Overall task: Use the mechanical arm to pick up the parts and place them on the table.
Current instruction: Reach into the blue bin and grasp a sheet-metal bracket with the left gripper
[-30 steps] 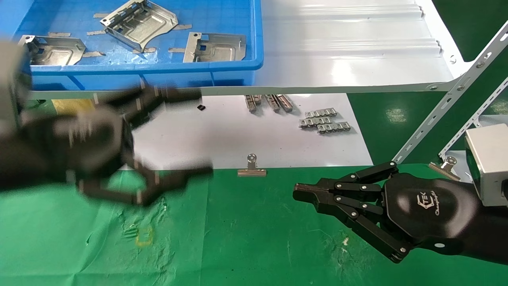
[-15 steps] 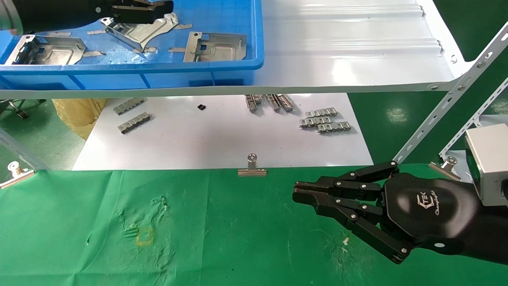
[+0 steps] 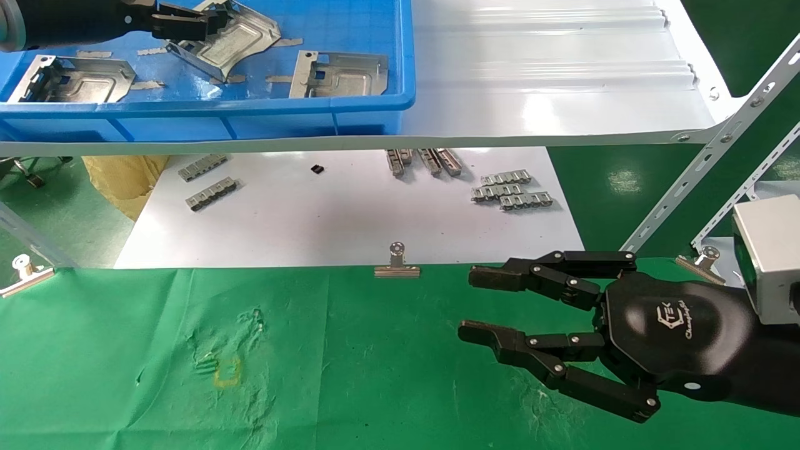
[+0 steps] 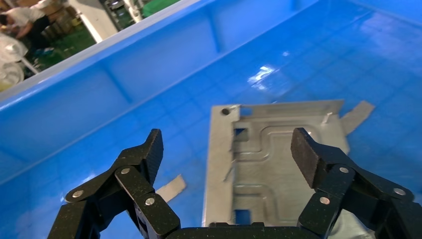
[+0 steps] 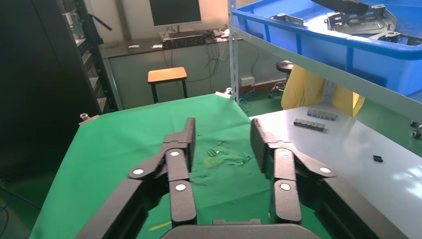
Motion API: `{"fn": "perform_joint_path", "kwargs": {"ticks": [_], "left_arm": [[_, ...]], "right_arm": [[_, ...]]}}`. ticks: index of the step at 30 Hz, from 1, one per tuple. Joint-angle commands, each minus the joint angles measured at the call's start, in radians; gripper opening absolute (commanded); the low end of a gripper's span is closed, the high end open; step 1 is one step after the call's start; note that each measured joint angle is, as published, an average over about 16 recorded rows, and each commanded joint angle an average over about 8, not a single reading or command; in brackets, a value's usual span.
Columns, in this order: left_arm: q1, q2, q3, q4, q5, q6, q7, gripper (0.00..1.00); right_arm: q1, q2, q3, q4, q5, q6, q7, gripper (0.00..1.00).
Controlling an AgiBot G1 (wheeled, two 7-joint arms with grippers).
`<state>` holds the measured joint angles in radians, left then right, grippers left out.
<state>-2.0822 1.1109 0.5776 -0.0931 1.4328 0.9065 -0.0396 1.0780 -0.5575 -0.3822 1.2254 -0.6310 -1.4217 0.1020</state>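
**Three stamped plates in the bin, left gripper over the middle one**

Three silvery stamped sheet-metal plates lie in the blue plastic bin point(image 3: 250, 119) at the far left of the scene: a left plate point(image 3: 78, 80), a middle plate point(image 3: 228, 39) and a right plate point(image 3: 340, 75). The bin sits on a glossy white shelf sheet point(image 3: 550, 81) raised above the work surface.

The glossy black left gripper point(image 3: 187, 22) reaches into the bin from the left, and its tips sit over the left end of the middle plate. In the left wrist view the left gripper point(image 4: 226, 149) has its jaws spread wide, one padded finger point(image 4: 304, 152) to the left of, and the other over, a plate point(image 4: 268, 164) lying flat on the bin floor; the fingers hold nothing, and whether they touch the metal I cannot tell.

The glossy black right gripper point(image 3: 481, 303) with the hexagonal palm and white logo hovers at the near right, above the wrinkled green cloth table point(image 3: 344, 375). Its jaws are parted and empty, as the right wrist view point(image 5: 221, 137) also shows.

Beyond the cloth lies a flat white sheet point(image 3: 350, 219) carrying small grey chain-like link strips point(image 3: 512, 190), with more near its left edge point(image 3: 209, 184). A silver binder clip point(image 3: 397, 262) grips the far edge of the cloth, between the two grippers. No plate rests on the green cloth.
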Motion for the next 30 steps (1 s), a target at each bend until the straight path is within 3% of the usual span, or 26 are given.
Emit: {"fn": "perform_joint_path", "kwargs": {"ticks": [1, 30], "left_arm": [[-0.008, 0.005, 0.002, 0.023, 0.004, -0.016, 0.006, 0.0], [-0.016, 0.021, 0.01, 0.092, 0.016, -0.063, 0.026, 0.0]], "right_arm": [[0.0, 0.0, 0.0, 0.0, 0.0, 0.0, 0.0, 1.0], [0.0, 0.0, 0.0, 0.0, 0.0, 0.0, 0.0, 1.0]]}}
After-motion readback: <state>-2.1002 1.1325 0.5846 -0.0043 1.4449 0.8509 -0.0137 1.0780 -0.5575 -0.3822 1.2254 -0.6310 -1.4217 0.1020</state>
